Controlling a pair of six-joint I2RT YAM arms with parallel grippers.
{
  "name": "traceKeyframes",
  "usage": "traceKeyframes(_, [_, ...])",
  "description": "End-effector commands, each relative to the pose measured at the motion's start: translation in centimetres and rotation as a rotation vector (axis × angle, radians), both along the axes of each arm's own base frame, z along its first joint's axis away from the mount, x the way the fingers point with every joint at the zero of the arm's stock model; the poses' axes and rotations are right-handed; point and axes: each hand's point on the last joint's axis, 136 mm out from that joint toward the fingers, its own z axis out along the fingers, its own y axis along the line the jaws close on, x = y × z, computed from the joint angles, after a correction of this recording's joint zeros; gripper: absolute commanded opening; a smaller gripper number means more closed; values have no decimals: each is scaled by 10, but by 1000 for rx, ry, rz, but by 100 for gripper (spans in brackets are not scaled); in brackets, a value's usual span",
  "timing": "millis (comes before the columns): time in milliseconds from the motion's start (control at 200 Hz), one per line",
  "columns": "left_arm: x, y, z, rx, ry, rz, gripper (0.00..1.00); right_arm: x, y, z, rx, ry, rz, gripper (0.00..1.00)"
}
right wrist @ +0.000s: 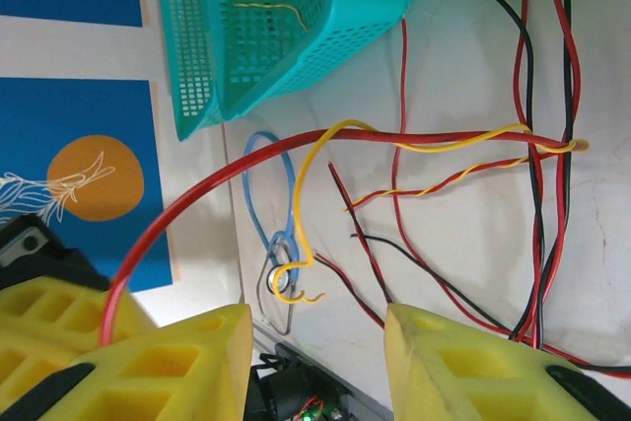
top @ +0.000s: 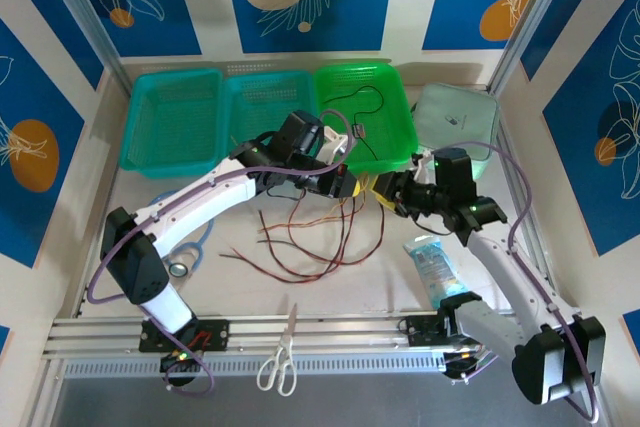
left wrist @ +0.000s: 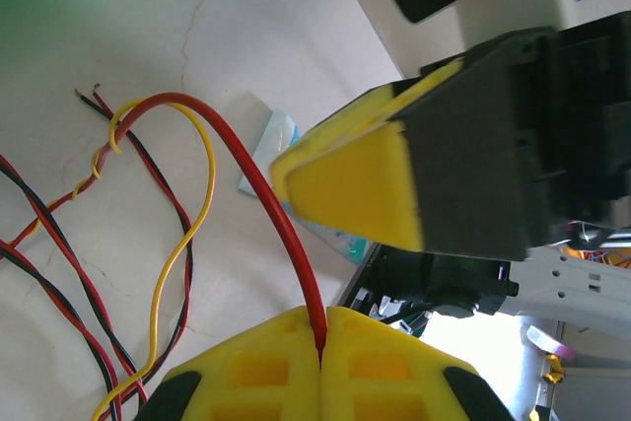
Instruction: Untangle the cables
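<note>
Aluminium rail (top: 350, 332) fronts the table at the near edge, and a pair of scissors (top: 280, 355) lies across it between the two arm bases. Past it a strip of bare tabletop (top: 240, 292) gives some room, hemmed by a stethoscope (top: 185, 262) on the left and a blue packet (top: 432, 265) on the right. Mid-table the cables (top: 310, 242) sprawl in loose red, yellow and black loops, some twisted in pairs. Over their far side the left gripper (left wrist: 320, 342) is pinched tight on a red cable (left wrist: 266, 194), which rises off the table in a smooth arc with a yellow strand (left wrist: 192, 234) curling beside it. The right gripper (right wrist: 315, 362) hangs just beside it, its jaws apart with nothing between them. Two teal baskets (top: 175, 112) and a green basket (top: 340, 97) line the far wall; a thin dark wire (top: 365, 132) lies in the green one, next to a grey pouch (top: 457, 119). Panelled side walls close in on both flanks.
</note>
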Motion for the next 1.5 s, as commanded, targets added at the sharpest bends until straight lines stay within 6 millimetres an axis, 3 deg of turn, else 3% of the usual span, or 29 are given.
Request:
traceKeyframes(0, [2, -3, 11, -27, -1, -14, 0, 6, 14, 3, 48, -30, 39, 40])
traceKeyframes(310, [2, -1, 14, -34, -5, -14, 0, 21, 28, -8, 41, -17, 59, 35])
traceKeyframes(500, [14, 3, 13, -53, -7, 16, 0, 19, 30, -2, 45, -24, 69, 12])
traceKeyframes(565, [17, 5, 20, -69, -14, 22, 0, 17, 31, 7, 38, -37, 81, 0])
traceKeyframes(1196, [65, 50, 94, -171, -149, 127, 0, 11, 18, 125, 126, -314, 83, 0])
traceKeyframes(1376, [80, 74, 103, -178, -171, 200, 0, 5, 16, 156, 187, -378, 137, 0])
traceKeyframes(1496, [90, 90, 108, -172, -193, 255, 0, 4, 14, 165, 184, -393, 153, 0])
